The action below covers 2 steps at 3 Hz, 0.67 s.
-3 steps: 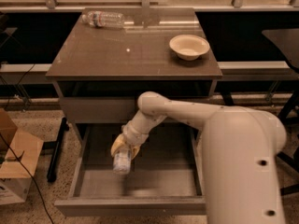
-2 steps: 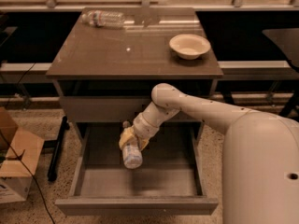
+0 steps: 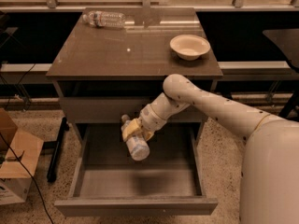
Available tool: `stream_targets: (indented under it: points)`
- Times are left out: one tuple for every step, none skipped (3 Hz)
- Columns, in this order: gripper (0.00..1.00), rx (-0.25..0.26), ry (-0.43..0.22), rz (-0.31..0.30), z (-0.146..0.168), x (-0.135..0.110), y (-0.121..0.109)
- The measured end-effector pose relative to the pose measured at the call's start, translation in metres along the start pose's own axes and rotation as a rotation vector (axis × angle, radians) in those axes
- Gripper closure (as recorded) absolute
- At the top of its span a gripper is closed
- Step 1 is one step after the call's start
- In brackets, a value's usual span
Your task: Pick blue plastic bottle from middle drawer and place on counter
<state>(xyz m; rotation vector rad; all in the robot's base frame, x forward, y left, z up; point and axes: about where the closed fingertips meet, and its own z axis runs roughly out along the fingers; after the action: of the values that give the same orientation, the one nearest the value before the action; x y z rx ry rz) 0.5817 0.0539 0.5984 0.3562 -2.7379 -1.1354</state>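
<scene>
The blue plastic bottle (image 3: 135,143) is a small clear bottle with a pale label. It hangs tilted in the air above the open middle drawer (image 3: 135,174), cap toward the cabinet. My gripper (image 3: 134,129) is shut on the bottle's upper part, just in front of the shallower drawer front. The drawer's grey interior is bare. The counter (image 3: 117,50) is the glossy grey-brown top above, higher than the gripper.
A white bowl (image 3: 189,46) sits at the counter's right. A longer clear bottle with a red-marked label (image 3: 103,18) lies at the counter's back left. A cardboard box (image 3: 14,164) stands on the floor at left. My white arm (image 3: 219,111) crosses from the right.
The gripper has risen with the bottle out of the drawer and moved right, toward the cabinet front. The arm has swung up and back.
</scene>
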Motion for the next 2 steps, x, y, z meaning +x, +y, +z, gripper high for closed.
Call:
stream_targets:
  points:
    - [1.0, -0.011, -0.005, -0.097, -0.022, 0.01, 0.007]
    - [1.0, -0.022, -0.04, -0.334, -0.091, 0.059, 0.046]
